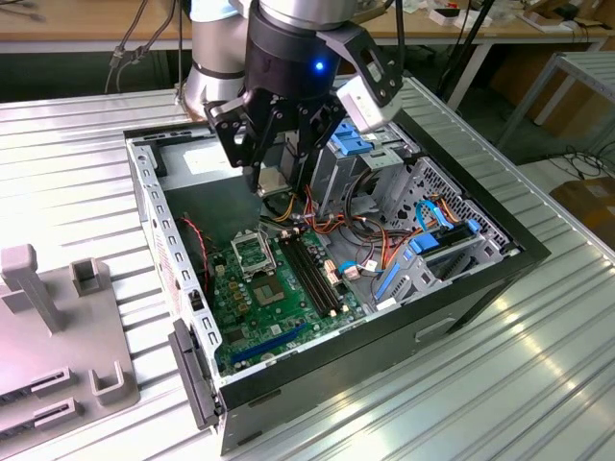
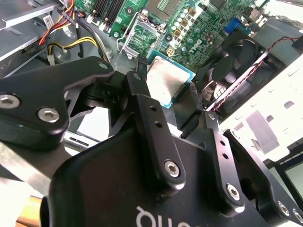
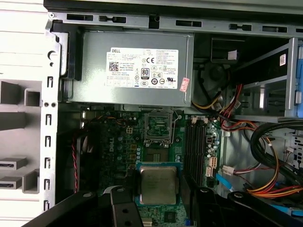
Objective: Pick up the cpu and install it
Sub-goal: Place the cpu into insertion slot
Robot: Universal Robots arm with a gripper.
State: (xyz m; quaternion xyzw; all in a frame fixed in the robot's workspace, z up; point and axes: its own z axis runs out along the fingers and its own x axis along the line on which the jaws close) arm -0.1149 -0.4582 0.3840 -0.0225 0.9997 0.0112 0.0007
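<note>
Picking up is done: the gripper (image 2: 167, 78) pinches the cpu (image 3: 157, 185) between 2 fingers, above the motherboard; the socket (image 3: 157, 127) looks empty.

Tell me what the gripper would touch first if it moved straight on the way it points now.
Likely the motherboard beside the socket, met first by the cpu it holds; depth is unclear.

Open computer case (image 1: 384, 357), power supply (image 3: 94, 75) (grey)
</note>
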